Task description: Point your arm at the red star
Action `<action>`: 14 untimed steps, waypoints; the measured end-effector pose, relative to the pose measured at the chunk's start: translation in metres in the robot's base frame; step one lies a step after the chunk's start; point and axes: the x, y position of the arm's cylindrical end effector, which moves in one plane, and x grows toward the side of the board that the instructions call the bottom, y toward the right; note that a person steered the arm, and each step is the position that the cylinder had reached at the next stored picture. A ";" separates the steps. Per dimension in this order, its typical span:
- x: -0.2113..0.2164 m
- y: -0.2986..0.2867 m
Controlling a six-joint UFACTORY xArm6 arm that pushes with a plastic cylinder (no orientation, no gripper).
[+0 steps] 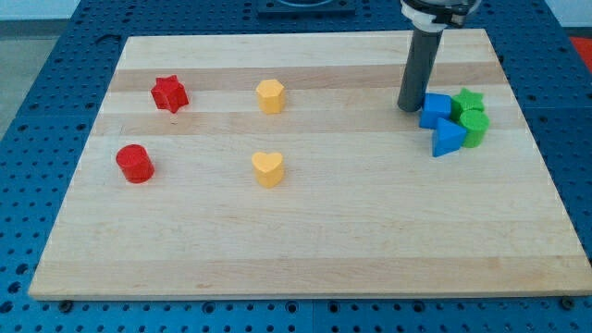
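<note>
Your tip (408, 108) touching blue cube (434, 109), view's right; red star (169, 93) far left on worktop (305, 240); no pincer fitted.

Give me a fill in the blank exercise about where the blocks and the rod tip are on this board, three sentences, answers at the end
1. My tip stands just to the view's left of the ____ cube.
2. The red star lies toward the view's top from the red ____.
3. The yellow heart lies toward the view's ____ from the yellow hexagon.

Missing words: blue; cylinder; bottom
</note>
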 end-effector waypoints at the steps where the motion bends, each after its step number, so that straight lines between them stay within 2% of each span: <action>1: 0.009 -0.025; 2: 0.037 -0.056; 5: 0.037 -0.074; 6: 0.039 -0.117; 9: 0.039 -0.157; 13: 0.039 -0.267; 14: 0.039 -0.271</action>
